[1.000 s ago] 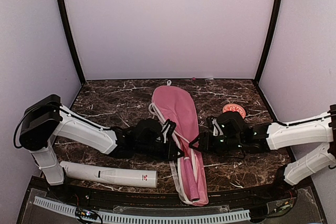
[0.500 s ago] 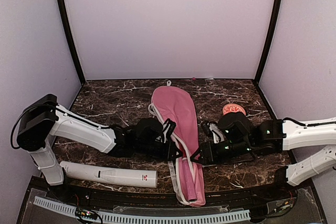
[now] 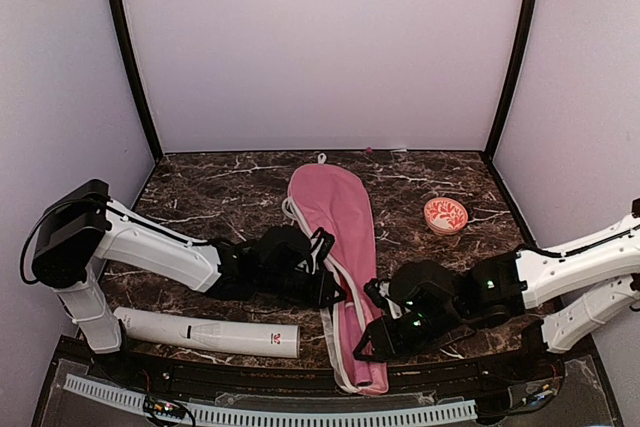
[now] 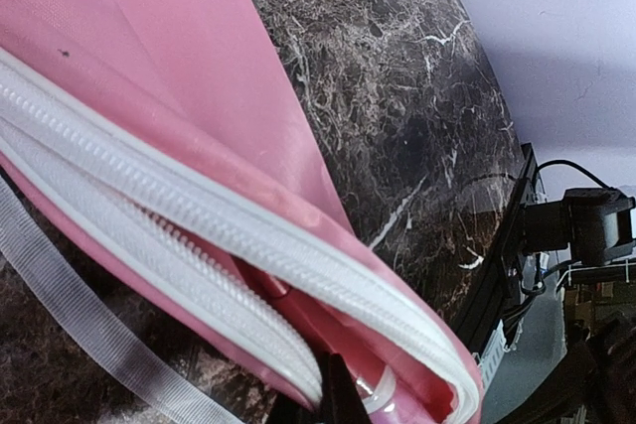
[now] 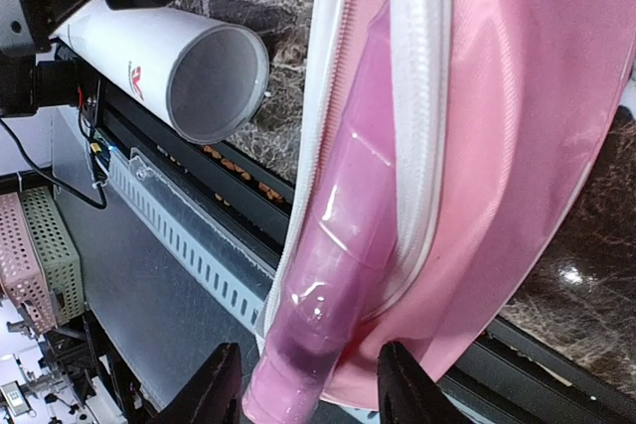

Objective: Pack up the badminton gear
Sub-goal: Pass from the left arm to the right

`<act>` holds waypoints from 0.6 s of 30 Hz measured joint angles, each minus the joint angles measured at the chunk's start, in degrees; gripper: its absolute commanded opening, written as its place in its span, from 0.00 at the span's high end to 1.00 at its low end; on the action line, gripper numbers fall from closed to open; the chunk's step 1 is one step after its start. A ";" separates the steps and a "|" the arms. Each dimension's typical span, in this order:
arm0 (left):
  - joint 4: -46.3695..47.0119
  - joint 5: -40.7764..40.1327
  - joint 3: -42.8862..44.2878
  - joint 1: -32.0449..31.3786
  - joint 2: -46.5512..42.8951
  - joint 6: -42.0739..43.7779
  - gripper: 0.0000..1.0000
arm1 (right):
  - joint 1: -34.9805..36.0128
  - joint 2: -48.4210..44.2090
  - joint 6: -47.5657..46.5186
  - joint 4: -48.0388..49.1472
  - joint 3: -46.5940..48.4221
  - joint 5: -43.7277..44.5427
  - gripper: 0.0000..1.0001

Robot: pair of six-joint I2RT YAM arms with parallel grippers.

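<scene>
Left jaws are pinched shut on the zip edge of the pink bag, about midway along it. Right jaws stand partly open, one finger on either side of the racket handle that shows in the bag's narrow near end, and we see them gripping nothing. The bag's long axis runs from the far middle of the tabletop toward the near edge, so the handle end lies nearest our right arm. The white tube lies near-left, apart from the bag.
</scene>
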 measured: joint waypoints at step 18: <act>-18.32 -7.10 10.58 -2.62 -3.41 7.39 1.00 | 0.96 2.62 7.19 6.97 -1.16 -2.82 0.80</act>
